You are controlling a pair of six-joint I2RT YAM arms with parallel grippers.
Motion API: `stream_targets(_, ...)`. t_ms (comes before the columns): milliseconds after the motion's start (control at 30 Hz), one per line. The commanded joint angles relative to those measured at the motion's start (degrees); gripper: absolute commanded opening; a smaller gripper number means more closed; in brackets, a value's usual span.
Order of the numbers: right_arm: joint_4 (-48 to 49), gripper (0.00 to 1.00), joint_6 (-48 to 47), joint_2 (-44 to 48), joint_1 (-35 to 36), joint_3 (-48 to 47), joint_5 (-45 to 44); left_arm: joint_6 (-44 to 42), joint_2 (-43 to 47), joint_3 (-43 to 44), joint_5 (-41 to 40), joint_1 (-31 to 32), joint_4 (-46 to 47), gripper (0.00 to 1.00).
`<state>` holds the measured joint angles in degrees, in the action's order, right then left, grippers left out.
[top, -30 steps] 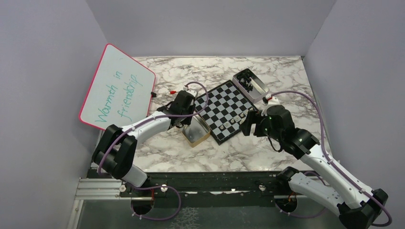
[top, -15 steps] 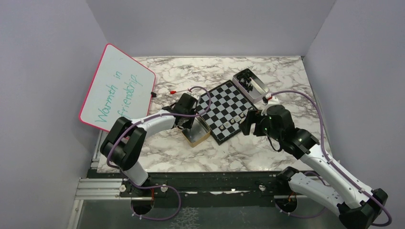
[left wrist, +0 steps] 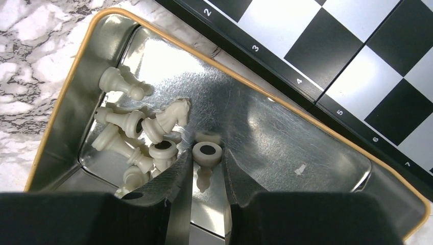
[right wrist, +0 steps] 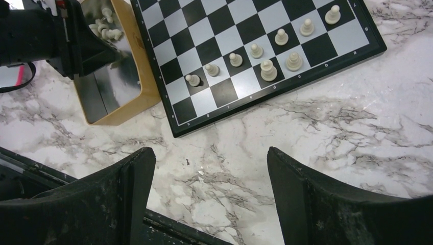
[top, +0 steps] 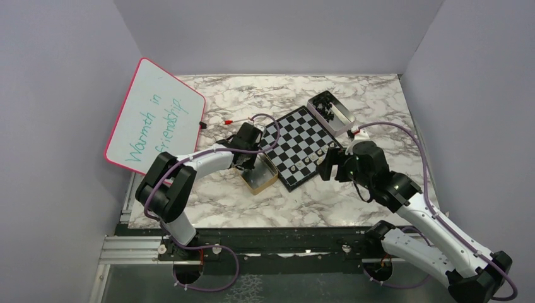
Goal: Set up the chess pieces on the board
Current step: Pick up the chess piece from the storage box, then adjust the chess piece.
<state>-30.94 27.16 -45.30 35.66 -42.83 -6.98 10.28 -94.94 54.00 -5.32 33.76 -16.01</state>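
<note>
A: Chess pieces [right wrist: 257,50], where are they?

B: Some pale ones stand on the board [right wrist: 219,30]: a line of little ones, and two bigger ones [right wrist: 268,70] in the row by the near edge. More pale ones lie in a heap [left wrist: 127,127] in a shiny tin [left wrist: 71,117] just beside the board (one looks like a horse [left wrist: 171,115]). Black ones [top: 325,106] sit in another tin [top: 340,117] by the board's far side.

A: What is the left gripper [left wrist: 206,158] doing?

B: It is down inside the shiny tin. Its two fingers [left wrist: 176,176] sit on each side of one pale piece [left wrist: 207,151] that lies on the tin floor. They are very close to it, but I cannot tell if they squeeze it.

A: And the right gripper [right wrist: 209,155]?

B: Its fingers are spread wide and hold nothing. It hangs over the marble table [right wrist: 357,127], just by the near edge of the board.

A: Anything else?

B: A whiteboard [top: 154,120] with a pink frame is at the left, with green writing on it.
</note>
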Motion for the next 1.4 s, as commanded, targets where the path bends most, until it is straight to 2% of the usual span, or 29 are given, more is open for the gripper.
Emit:
stream_targets(0,1.21,0.86,1.45,0.77,0.02,1.08,-1.53,3.87,2.2,1.32,3.23,-0.01,-0.04,0.16)
stream_targets(167,1.18,0.85,3.07,1.41,0.04,1.45,-2.15,9.26,5.38,1.15,6.89,-0.03,0.63,0.16)
stream_targets(367,5.43,0.84,1.7,3.25,0.03,2.92,-1.01,14.64,9.29,2.3,7.06,-0.08,0.6,0.15)
stream_targets(533,13.87,0.84,1.47,-0.23,0.05,3.05,-1.88,18.56,12.4,2.21,11.53,-0.1,3.32,0.19)
stream_targets(633,20.83,0.82,-0.75,-3.58,0.05,2.54,0.9,25.53,15.28,1.03,14.34,-0.19,7.23,0.18)
stream_targets(800,35.33,0.79,-12.99,-8.06,0.02,2.58,7.39,33.58,18.72,0.99,19.32,-0.37,11.32,0.17)
stream_targets(900,44.69,0.74,-25.44,-9.75,0.17,4.01,16.15,36.55,20.95,0.01,20.76,-0.36,13.58,0.17)
stream_targets(1000,50.96,0.74,-36.48,-9.77,0.12,5.47,19.92,39.69,22.92,-1.04,21.25,-0.46,13.61,0.17)
stream_targets(1067,53.76,0.74,-42.87,-10.08,0.14,6.03,21.78,41.61,23.74,-1.11,22.34,-0.6,12.42,0.17)
stream_targets(1200,56.84,0.75,-57.05,-11.45,0.11,7.83,35.53,46.0,24.43,-0.72,25.56,-1.0,9.76,0.19)
stream_targets(1367,56.47,0.66,-63.94,-12.92,0.25,7.26,39.82,43.83,22.1,1.01,32.19,-2.8,4.97,0.2)
